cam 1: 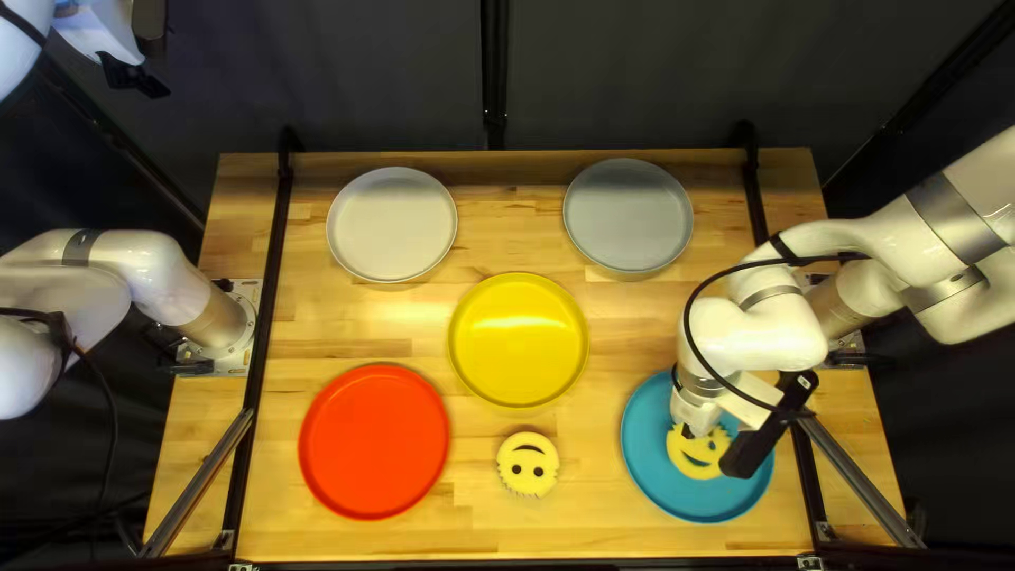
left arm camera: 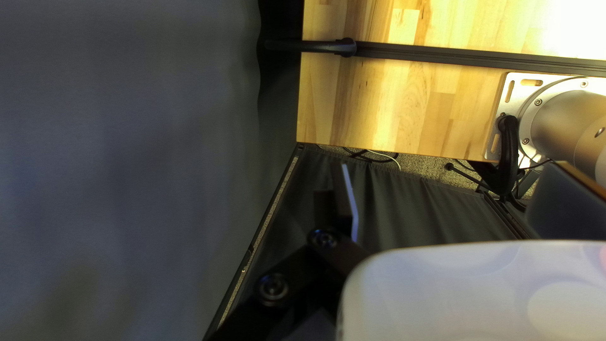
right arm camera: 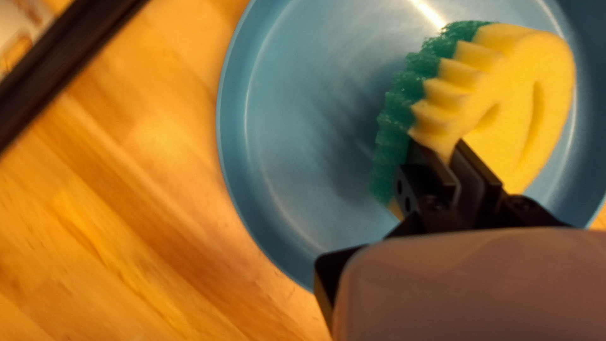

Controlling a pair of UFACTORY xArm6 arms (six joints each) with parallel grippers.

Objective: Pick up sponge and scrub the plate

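My right gripper (cam 1: 687, 431) is low over the blue plate (cam 1: 647, 457), at a smiley-faced yellow sponge (cam 1: 693, 457). In the right wrist view the right gripper (right arm camera: 449, 155) is shut on the edge of the sponge (right arm camera: 527, 76). Its green scrubbing layer (right arm camera: 394, 120) stands tilted over the blue plate (right arm camera: 297, 126); whether it touches the plate is hard to tell. My left gripper (cam 1: 132, 74) is raised beyond the table's far left corner. Its fingers are spread wide in the left wrist view, the left gripper (left arm camera: 451, 199) holding nothing.
A second smiley sponge (cam 1: 528, 463) lies below the yellow plate (cam 1: 518, 338). The red plate (cam 1: 373, 441) is left of it. White (cam 1: 391, 224) and grey (cam 1: 628, 215) plates lie near the far edge. Black rails (cam 1: 264, 349) run along both table sides.
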